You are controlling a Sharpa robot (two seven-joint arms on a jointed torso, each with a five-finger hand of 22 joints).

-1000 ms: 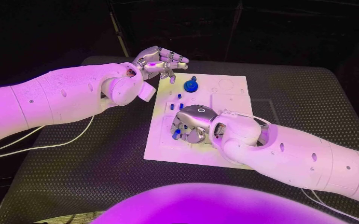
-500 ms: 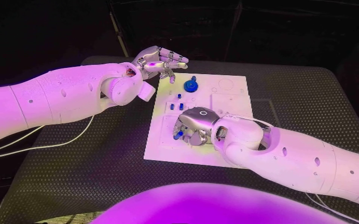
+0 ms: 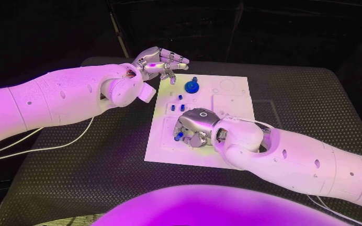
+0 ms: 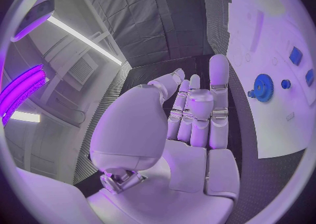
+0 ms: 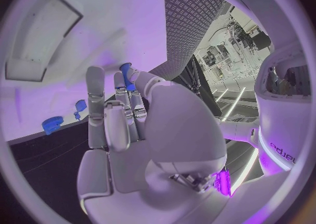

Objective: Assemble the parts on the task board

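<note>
The task board (image 3: 226, 92) lies mid-bench, and a small blue part (image 3: 178, 137) appears pinched in the right hand (image 3: 193, 126)'s curled fingers (image 5: 95, 97), best lowered squarely; the left hand (image 3: 160, 61) is held empty, loosely curled.

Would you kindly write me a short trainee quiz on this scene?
1. True or false: the silver left hand holds the blue toothed gear.
2. Which hand reaches down over the near half of the white task board? A the left hand; B the silver right hand.
3. Fill in: the gear stands nearer the board's ___ edge (far or near).
Key: 1 false; 2 B; 3 far.
</note>
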